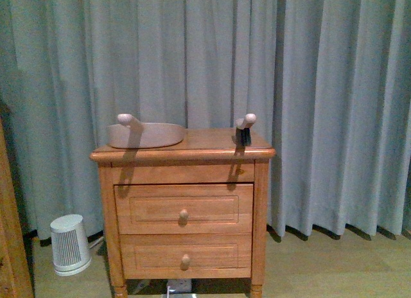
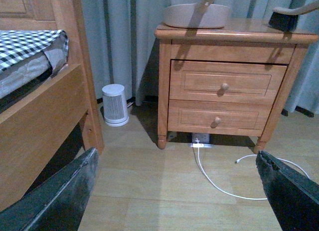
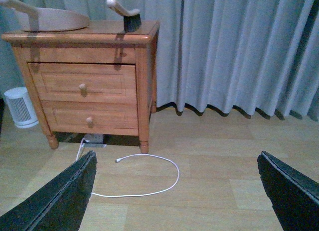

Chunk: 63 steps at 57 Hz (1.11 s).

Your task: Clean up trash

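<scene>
Both left gripper (image 2: 175,191) and right gripper (image 3: 175,191) are held jaws wide, empty; with no trash seen, the centre-left dustpan (image 1: 154,136) is best grasped by its handle (image 1: 128,120).

nightstand (image 1: 205,141): wooden, two drawers, straight ahead of me, standing on four legs against the curtain
nightstand top, my left: beige-pink dustpan (image 1: 146,135) lying flat, handle sticking up and out over the front edge
nightstand top, my right: small brush (image 1: 244,131), dark bristles down on the wood, pale handle tilted up
dustpan vs brush: well apart, bare wood between
floor (image 1: 334,266): light wood planks
floor, left of nightstand: small white heater (image 1: 69,245), upright, near the leg
floor, under nightstand: power strip (image 2: 201,139), partly hidden
floor, in front: white cable (image 3: 178,172) running from the strip in a loose loop
</scene>
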Motion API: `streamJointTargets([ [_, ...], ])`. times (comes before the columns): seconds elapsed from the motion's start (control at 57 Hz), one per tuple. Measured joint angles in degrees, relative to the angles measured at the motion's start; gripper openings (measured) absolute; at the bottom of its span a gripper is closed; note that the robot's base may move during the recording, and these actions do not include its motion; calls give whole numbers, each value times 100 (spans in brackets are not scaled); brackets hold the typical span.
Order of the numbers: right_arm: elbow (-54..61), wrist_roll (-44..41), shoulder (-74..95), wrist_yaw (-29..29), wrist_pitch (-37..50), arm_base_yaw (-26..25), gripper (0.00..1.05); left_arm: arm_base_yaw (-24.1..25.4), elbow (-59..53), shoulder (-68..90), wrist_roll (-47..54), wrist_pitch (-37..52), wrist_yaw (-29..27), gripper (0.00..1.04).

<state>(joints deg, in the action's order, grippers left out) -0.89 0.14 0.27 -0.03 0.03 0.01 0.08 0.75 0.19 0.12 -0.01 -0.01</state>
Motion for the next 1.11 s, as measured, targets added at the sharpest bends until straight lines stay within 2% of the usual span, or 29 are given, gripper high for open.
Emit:
streamJointTargets([
  [1.105, 0, 0, 0, 0, 0, 0, 97, 0, 0, 0, 0, 0, 0, 97],
])
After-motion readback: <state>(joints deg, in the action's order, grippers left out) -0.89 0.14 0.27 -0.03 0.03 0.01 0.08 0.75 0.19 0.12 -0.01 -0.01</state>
